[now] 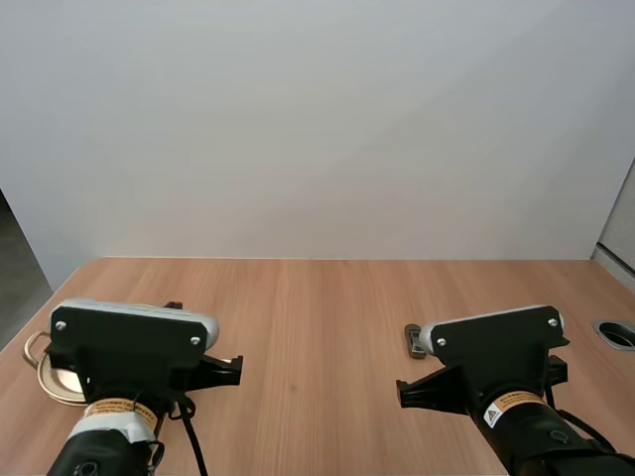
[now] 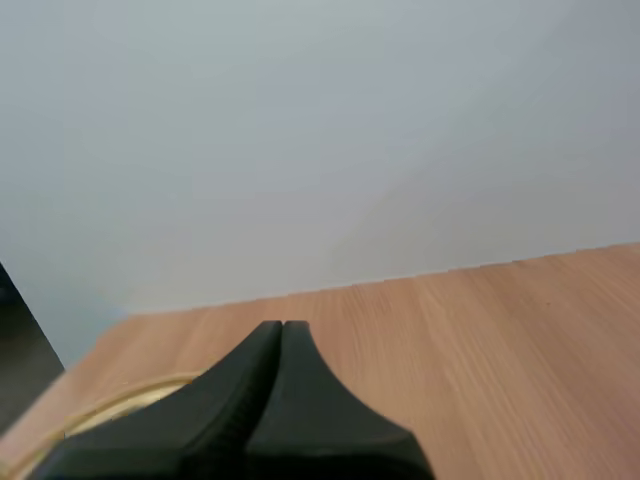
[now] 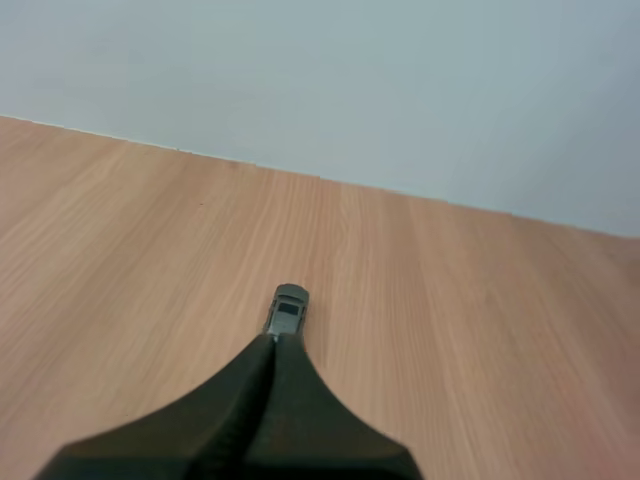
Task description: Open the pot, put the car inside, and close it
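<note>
High view places the pot point(image 1: 48, 382) at the left edge of the table point(image 1: 317, 317), largely hidden beneath our left arm. The car point(image 1: 413, 339) lies on bare wood well apart from it, just ahead of our right arm. Left wrist view: the left gripper point(image 2: 282, 330) is closed on nothing, its fingers lying together as one wedge, with the pot's golden rim close beside it. Right wrist view: the right gripper point(image 3: 273, 342) is likewise closed and empty, its tip pointing at the car, which lies lengthwise just beyond it; they do not touch. Whether the lid sits on the pot cannot be told either, as the arm covers it. We judge the task to stand at its outset: the opening step is in hand, nothing is grasped and the car is outside the pot. The next move calls for the left gripper to part its fingers, come over the pot and take the lid. The right must open before straddling the car, which is small and may skid if nudged.
</note>
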You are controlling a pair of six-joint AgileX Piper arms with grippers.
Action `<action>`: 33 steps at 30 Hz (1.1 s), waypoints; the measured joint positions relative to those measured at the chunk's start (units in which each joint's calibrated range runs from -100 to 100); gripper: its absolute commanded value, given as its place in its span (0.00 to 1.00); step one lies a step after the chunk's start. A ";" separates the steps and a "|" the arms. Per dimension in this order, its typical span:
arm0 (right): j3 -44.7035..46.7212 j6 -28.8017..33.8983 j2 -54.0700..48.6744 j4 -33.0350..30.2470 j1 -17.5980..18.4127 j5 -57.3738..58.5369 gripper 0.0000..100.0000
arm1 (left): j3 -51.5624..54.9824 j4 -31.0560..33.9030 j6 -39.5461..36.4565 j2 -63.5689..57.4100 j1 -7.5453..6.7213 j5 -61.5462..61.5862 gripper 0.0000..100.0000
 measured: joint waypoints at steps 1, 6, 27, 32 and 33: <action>0.00 0.00 0.00 -1.76 0.00 -0.41 0.00 | -1.62 1.79 1.05 0.00 0.00 -0.88 0.00; -2.56 0.37 0.00 -10.35 0.00 4.88 0.00 | -9.38 9.99 1.87 0.04 0.00 1.07 0.00; -22.75 8.48 0.00 -20.28 0.00 27.25 0.00 | -24.99 35.62 -18.52 6.71 5.32 29.17 0.00; -22.75 5.99 0.00 -20.28 0.00 29.16 0.00 | -34.84 27.85 -16.67 16.73 5.53 36.56 0.00; -22.75 5.99 0.00 -20.28 0.00 29.16 0.00 | -36.94 26.05 -15.39 18.69 5.53 39.40 0.00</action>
